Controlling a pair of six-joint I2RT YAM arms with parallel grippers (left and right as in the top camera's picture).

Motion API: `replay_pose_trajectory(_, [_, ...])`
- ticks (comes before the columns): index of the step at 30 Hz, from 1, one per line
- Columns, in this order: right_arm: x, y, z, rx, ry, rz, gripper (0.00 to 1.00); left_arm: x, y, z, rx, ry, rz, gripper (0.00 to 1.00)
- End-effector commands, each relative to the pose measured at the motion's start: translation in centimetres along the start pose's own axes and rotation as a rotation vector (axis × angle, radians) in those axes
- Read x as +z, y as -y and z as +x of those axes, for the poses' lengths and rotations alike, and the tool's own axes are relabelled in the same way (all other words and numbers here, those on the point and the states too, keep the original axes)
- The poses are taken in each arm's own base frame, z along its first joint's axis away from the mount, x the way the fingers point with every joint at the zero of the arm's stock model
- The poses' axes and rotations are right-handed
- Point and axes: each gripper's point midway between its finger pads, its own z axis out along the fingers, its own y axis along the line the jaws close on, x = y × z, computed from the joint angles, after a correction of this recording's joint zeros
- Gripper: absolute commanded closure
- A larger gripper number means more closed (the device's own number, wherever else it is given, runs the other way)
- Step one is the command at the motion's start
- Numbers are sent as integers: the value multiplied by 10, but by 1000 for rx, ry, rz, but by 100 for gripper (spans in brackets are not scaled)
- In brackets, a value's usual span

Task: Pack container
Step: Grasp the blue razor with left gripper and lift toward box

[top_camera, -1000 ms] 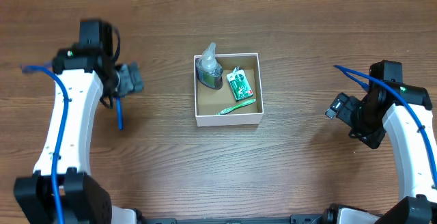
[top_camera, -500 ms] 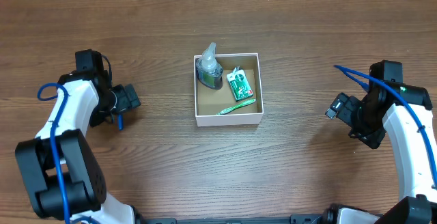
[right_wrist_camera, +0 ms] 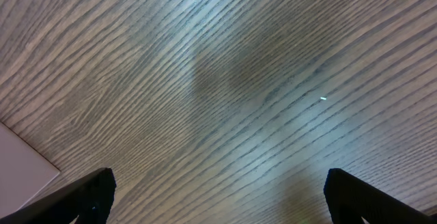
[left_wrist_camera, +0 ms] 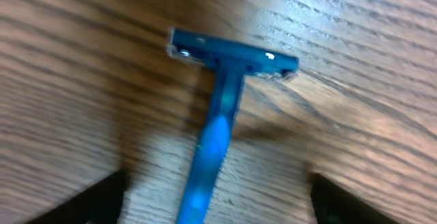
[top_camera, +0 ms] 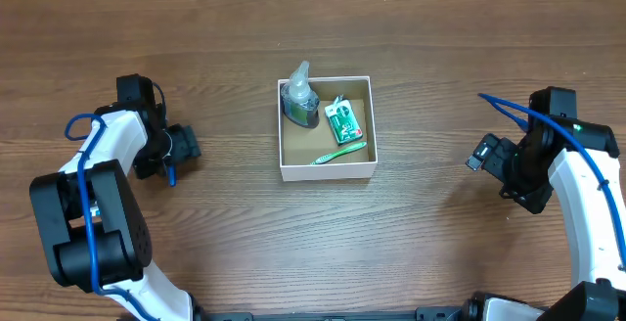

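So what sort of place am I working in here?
Probably a robot test bench, not a bathroom: a wood-grain table flanked by the left arm and right arm, a small box holding a bottle, packet and toothbrush, and a blue razor loose on the table.

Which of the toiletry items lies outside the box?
The blue razor, on the table by the left hand. The bottle, the green packet and the green toothbrush all lie inside the box.

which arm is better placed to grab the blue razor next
Left. The left gripper hangs open over the blue razor on the table; the right gripper is far beyond the container, over bare wood.
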Motion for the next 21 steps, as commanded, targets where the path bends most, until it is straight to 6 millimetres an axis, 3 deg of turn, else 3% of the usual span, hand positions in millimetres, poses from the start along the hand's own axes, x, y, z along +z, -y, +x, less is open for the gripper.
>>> replay_pose_trajectory(1, [-6,-2,-6,-3,25,-11,0,10,-5,3,11,-23,-22,39])
replay_pose_trajectory(6, [-6,-2,-6,-3,25,-11,0,10,-5,3,11,-23,-22,62])
replay_pose_trajectory(15, [-6,-2,-6,-3,25,-11,0,6,-4,-1,11,-17,-20,96])
replay_pose_trajectory(16, [-6,-2,-6,-3,25,-11,0,3,-4,-3,11,-13,-19,96])
replay_pose_trajectory(19, [-6,-2,-6,-3,24,-11,0,-17,0,-18,20,7,-15,96])
replay_pose_trajectory(21, [-6,-2,-6,-3,24,-11,0,-48,5,-36,22,43,-1,96])
